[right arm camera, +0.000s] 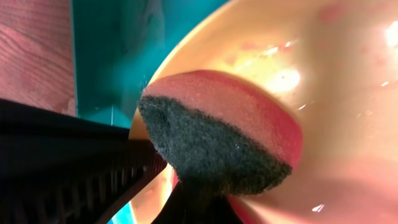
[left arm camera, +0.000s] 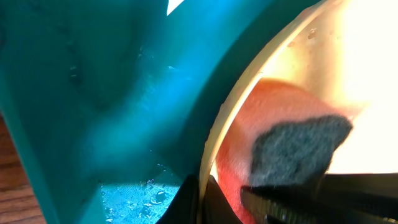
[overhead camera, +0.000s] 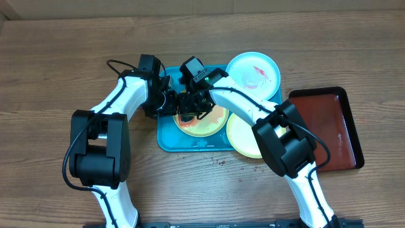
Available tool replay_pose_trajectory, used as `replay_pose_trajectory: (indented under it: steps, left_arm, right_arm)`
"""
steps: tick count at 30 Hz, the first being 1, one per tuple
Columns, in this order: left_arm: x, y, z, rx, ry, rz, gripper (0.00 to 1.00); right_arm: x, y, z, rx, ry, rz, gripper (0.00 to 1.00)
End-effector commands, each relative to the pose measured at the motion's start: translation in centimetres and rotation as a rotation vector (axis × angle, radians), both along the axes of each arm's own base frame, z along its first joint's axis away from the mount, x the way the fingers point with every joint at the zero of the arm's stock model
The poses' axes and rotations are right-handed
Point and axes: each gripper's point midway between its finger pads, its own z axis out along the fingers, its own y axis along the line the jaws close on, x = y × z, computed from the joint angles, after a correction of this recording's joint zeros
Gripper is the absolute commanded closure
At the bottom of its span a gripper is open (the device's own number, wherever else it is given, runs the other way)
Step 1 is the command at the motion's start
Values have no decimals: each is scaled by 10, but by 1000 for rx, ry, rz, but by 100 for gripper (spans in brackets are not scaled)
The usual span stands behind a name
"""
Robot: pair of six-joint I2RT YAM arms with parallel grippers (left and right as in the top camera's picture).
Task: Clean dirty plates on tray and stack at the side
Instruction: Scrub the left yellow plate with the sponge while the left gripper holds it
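yellow-green plate [overhead camera: 215, 121], cream in the middle and smeared with orange-red, lies in the teal tray [overhead camera: 169, 140], towards its left half. the left wrist view shows droplets on the tray's floor near the plate's rim. a sponge [right arm camera: 230, 134], pink with a dark scouring face, is pressed onto the plate's left part, just inside the rim, scouring face turned away from the plate.

the right gripper [overhead camera: 189, 114] reaches in from the tray's right side, and its jaws are clamped on the sponge. the left gripper [overhead camera: 169, 101] comes in over the tray's left edge and meets the same plate at its left rim. in the left wrist view its dark fingertips [left arm camera: 189, 202] sit on either side of the rim, jaws closed on it.

a light-blue plate [overhead camera: 253, 73] with a white centre and a red smear lies at the tray's far right corner, mostly on the tray. a second yellow-green plate [overhead camera: 239, 137] lies on the tray's near right part, partly hidden under the right arm. a dark red-brown tray [overhead camera: 329, 130] rests on the table further right, apart from the plates.
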Motion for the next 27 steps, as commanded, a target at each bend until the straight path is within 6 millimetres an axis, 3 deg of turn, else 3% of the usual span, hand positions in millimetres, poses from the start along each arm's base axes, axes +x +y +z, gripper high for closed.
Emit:
replay_pose_trajectory:
  steps: [1, 5, 10, 17, 22, 26, 27]
  left_arm:
    - [-3, -5, -6, -11, 13, -27, 96]
    - [-4, -5, -6, -11, 14, -27, 96]
    - [-4, -5, -6, -11, 14, -27, 96]
    - [-3, -5, -6, -11, 13, -27, 96]
    - [-3, -5, -6, -11, 11, -27, 96]
    - [-1, -5, -6, -12, 2, -27, 96]
    - [-1, -5, -6, -12, 2, -27, 96]
  right_arm:
    - [-6, 4, -4, 21, 42, 2, 96]
    - [16, -19, -6, -12, 22, -58, 96]
    - [53, -82, -11, -236, -81, -155, 96]
    - [55, -137, -4, -501, -118, -160, 96]
    - [27, -141, -4, -550, -26, -136, 96]
    - [3, -120, -5, -497, 46, -84, 96]
    - [-10, -105, -7, -461, 75, -53, 96]
